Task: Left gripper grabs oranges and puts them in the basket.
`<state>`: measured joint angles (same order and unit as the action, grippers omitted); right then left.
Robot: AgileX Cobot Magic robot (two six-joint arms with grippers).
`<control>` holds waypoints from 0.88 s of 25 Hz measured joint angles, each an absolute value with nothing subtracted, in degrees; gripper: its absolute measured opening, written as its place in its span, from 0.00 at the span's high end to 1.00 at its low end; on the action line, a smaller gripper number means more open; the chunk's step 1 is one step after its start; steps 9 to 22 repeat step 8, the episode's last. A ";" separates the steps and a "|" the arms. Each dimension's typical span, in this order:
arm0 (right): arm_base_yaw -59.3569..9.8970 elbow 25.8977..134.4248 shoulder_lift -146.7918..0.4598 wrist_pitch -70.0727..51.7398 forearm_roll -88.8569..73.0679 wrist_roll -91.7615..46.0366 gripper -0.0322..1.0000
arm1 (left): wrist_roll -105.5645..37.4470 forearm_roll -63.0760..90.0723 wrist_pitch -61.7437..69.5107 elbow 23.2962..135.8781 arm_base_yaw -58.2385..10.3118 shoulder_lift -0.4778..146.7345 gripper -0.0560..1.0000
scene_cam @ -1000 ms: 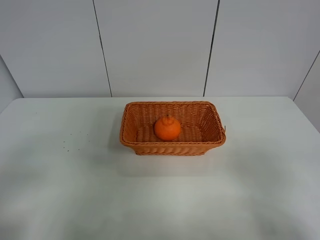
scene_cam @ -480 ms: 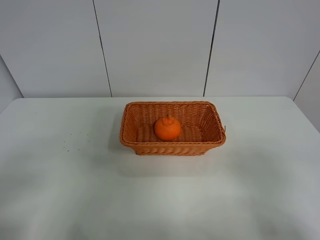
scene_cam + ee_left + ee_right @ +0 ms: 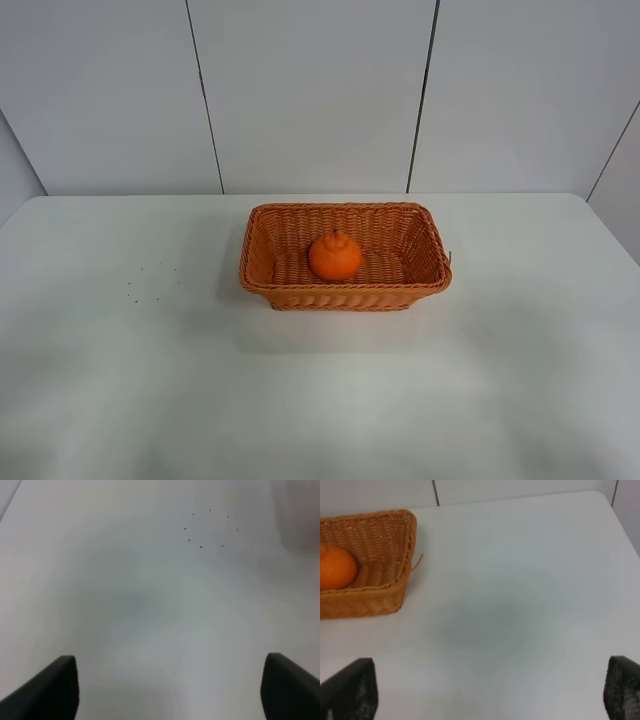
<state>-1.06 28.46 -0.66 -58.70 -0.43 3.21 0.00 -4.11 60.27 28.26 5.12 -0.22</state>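
Note:
The orange sits inside the wicker basket at the middle of the white table. It also shows in the right wrist view, inside the basket. Neither arm shows in the exterior high view. My left gripper is open and empty over bare table, its two black fingertips wide apart. My right gripper is open and empty, away from the basket, over bare table.
A few small dark specks mark the table left of the basket; they also show in the left wrist view. White wall panels stand behind the table. The table's right edge runs far from the basket's side.

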 joint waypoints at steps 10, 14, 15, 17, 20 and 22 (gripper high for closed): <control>-1.06 28.46 -0.66 -58.70 -0.43 3.21 0.30 | 0.00 -4.11 60.27 28.26 5.12 -0.22 0.15; -1.06 28.46 -0.66 -58.70 -0.43 3.21 0.30 | 0.00 -4.11 60.27 28.26 5.12 -0.22 0.15; -1.06 28.46 -0.66 -58.70 -0.43 3.21 0.30 | 0.00 -4.11 60.27 28.26 5.12 -0.22 0.15; -1.06 28.46 -0.66 -58.70 -0.43 3.21 0.30 | 0.00 -4.11 60.27 28.26 5.12 -0.22 0.15; -1.06 28.46 -0.66 -58.70 -0.43 3.21 0.30 | 0.00 -4.11 60.27 28.26 5.12 -0.22 0.15; -1.06 28.46 -0.66 -58.70 -0.43 3.21 0.30 | 0.00 -4.11 60.27 28.26 5.12 -0.22 0.15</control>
